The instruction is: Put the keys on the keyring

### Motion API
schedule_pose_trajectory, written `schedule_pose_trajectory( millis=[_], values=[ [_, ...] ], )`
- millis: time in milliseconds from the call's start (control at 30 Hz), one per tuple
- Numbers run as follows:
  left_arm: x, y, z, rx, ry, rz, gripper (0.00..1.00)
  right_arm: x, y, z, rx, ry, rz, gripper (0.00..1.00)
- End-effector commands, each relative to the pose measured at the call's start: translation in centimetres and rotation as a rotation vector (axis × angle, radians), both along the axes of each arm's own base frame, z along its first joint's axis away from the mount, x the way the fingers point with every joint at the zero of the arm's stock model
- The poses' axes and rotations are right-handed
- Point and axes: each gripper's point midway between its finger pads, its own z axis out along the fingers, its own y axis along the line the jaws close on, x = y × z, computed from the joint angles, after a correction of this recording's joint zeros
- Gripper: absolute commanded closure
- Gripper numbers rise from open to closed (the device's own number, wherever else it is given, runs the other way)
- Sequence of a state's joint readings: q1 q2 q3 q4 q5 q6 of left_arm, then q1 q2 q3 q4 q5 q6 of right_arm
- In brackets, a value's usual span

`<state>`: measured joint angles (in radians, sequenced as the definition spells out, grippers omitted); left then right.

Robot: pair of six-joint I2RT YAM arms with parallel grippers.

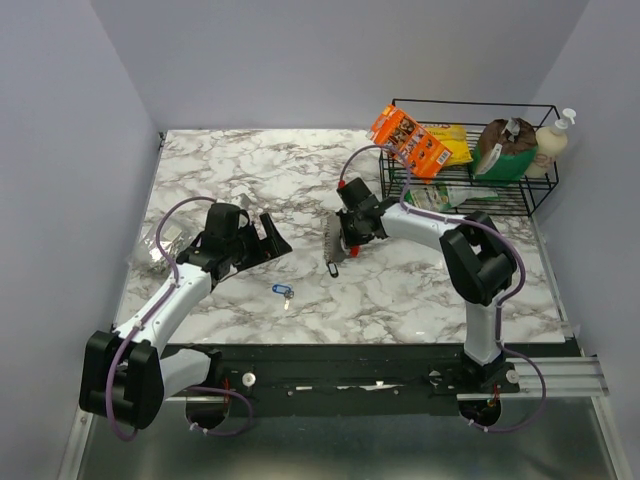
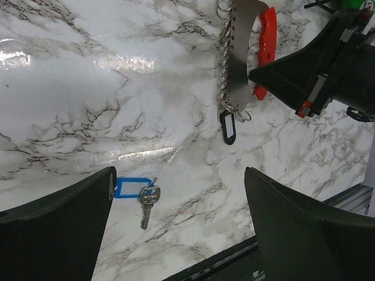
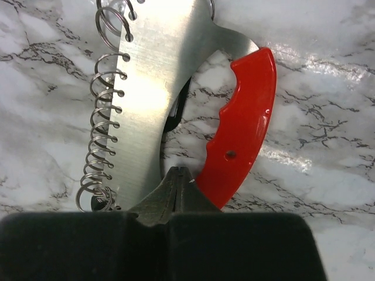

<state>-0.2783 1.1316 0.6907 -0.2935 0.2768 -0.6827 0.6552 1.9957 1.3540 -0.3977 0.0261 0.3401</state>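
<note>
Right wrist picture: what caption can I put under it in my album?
Right gripper shut between the flat silver metal keyring and its red curved plastic handle.

I work in a lab test cell, not a home: plain pale walls (image 1: 60, 150) box in a marble-print tabletop (image 1: 400, 290). A black mounting rail (image 1: 330, 360) on aluminium extrusion (image 1: 560, 375) runs along its near edge. A wire basket (image 1: 470, 102) holds staged groceries like an orange carton (image 1: 408, 140).
</note>
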Motion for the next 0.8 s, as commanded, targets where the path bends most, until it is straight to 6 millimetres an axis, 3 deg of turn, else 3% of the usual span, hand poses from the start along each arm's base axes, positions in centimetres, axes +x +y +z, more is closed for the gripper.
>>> schedule_pose_trajectory(
  millis=[0, 100, 400, 433, 533, 767],
  values=[
    [-0.7, -0.5, -0.5, -0.015, 0.02, -0.024, 0.01, -3.4, -1.8, -1.9, -0.076, 0.075, 0.003, 0.99],
    [-0.9, -0.5, -0.8, -0.013, 0.025, -0.029, 0.01, -5.3, -1.3, -2.2, -0.054, 0.111, 0.03, 0.99],
    [-1.4, -0.3, -1.2, 0.0, 0.039, -0.029, 0.01, -10.9, 3.2, -1.4, 0.127, 0.258, 0.115, 0.99],
    [-1.4, -0.3, -1.2, 0.001, 0.036, -0.033, 0.01, -11.1, 4.4, -0.4, 0.196, 0.258, 0.14, 0.99],
    [-1.6, -0.4, -1.0, 0.005, 0.029, -0.045, 0.01, -10.6, 5.4, 1.4, 0.259, 0.223, 0.141, 0.99],
    [-2.3, -0.2, -0.9, 0.032, 0.026, -0.065, 0.01, -7.8, 4.7, 5.6, 0.249, 0.042, 0.092, 0.99]
  ],
)
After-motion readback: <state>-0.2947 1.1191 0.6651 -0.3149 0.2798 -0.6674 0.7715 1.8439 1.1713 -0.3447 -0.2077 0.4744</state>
